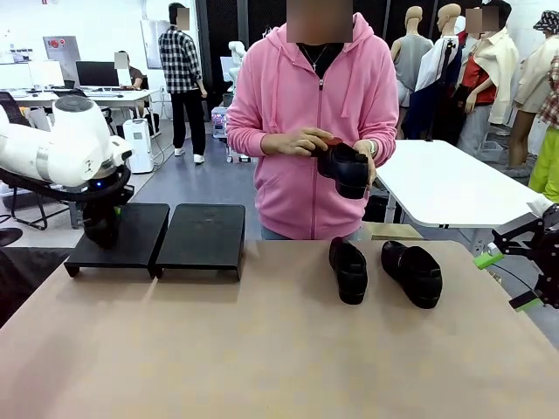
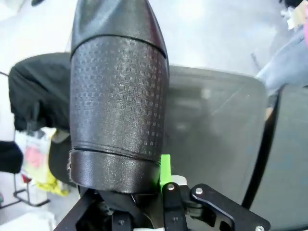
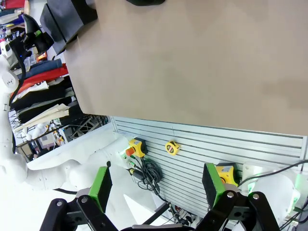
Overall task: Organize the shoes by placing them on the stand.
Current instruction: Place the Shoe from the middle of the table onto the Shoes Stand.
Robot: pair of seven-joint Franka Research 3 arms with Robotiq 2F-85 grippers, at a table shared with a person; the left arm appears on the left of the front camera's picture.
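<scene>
The left gripper [image 2: 126, 202] is clamped on one shoe [image 2: 118, 96]. A green pad [image 2: 165, 169] presses against the shoe's side, and the shoe runs lengthwise straight out from the fingers. Right behind that shoe lies the left section of the stand [image 2: 216, 130]. From across the room the gripper hangs directly over this section, though I can't tell whether the shoe touches it. The stand's second section [image 1: 203, 237] sits just beside the first, on the side of this gripper that faces the other arm.

The right gripper [image 1: 507, 281] hangs well apart from all that, off the far side edge of the table [image 1: 262, 349]. Its jaws are spread wide with nothing between them. The nearest thing to it is a shoe on the tabletop [image 1: 412, 272]. Another tabletop shoe [image 1: 349, 269] lies just past that one, close beside it but not touching. The fourth shoe [image 1: 345, 168] is up in the person's hands [image 1: 301, 141], held against a pink hoodie [image 1: 297, 96]. It is above and beyond the two on the table, and farther from the left gripper than from the right.
</scene>
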